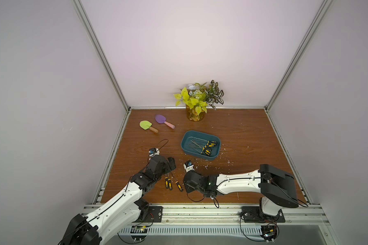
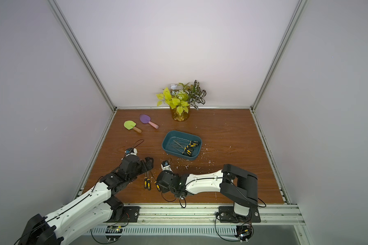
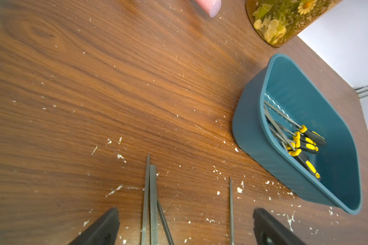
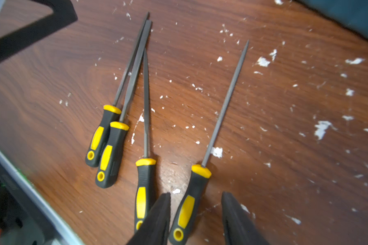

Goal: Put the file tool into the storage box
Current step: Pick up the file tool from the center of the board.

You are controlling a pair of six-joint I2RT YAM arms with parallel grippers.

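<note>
Several black-and-yellow-handled file tools (image 1: 170, 183) (image 2: 148, 184) lie side by side near the table's front edge, between my two grippers. My right gripper (image 4: 196, 194) (image 1: 184, 185) is open and straddles the handle of the rightmost file (image 4: 186, 209). One finger sits close beside that handle and the other stands apart from it. My left gripper (image 3: 185, 212) (image 1: 168, 167) hangs open over the files' metal tips (image 3: 153, 191). The teal storage box (image 1: 183, 144) (image 2: 164, 144) (image 3: 249, 127) stands further back toward the middle, with several files (image 1: 206, 147) (image 3: 302, 140) lying in it.
An amber glass jar of plants (image 1: 194, 116) stands at the back wall. A green scoop (image 1: 146, 125) and a purple scoop (image 1: 160, 119) lie at the back left. White crumbs (image 4: 322, 128) litter the wood. An aluminium rail (image 1: 200, 209) runs along the front edge.
</note>
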